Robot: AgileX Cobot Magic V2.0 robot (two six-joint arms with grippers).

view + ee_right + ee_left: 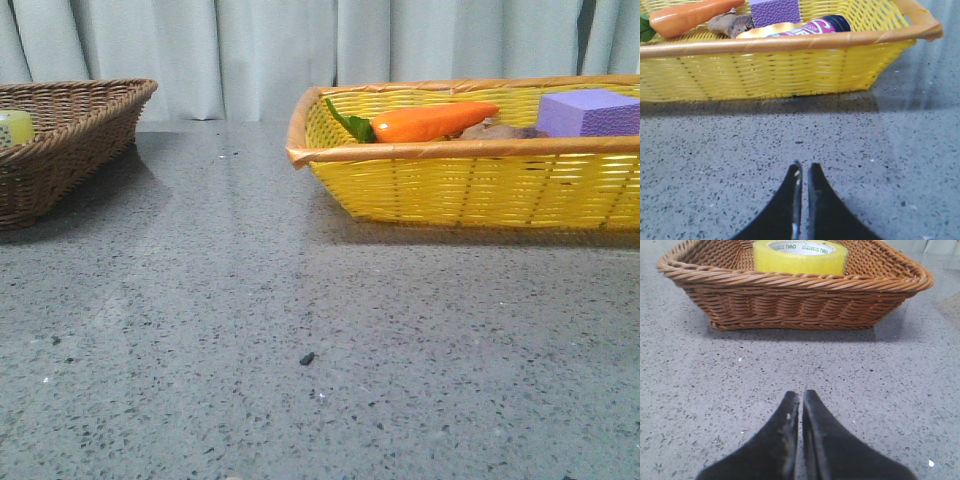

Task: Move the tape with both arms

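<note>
Speckled grey worktop [300,330] is filling the near part of the front view, carrying two baskets. One brown wicker basket [70,140] is sitting far left, and a yellow edge of the tape [15,127] is peeking over its rim. One yellow woven basket [470,180] is sitting far right, holding one orange toy carrot [430,122] with a green top and one purple block [590,112]. Neither arm is showing here.

From the left wrist, the left gripper [801,397] is hovering over bare worktop with its two dark fingers pressed together, gripping nothing. Beyond it, the single roll of tape is lying flat inside the brown basket; its white core is carrying green print, too small to read surely.

From the right wrist, the right gripper [803,167] is hanging with its fingers nearly touching, a thin slit between them, empty. Ahead, the yellow basket is holding the carrot, the purple block, one brownish lump [732,24] and one pink-labelled container [812,26] lying on its side, its writing unreadable.
</note>
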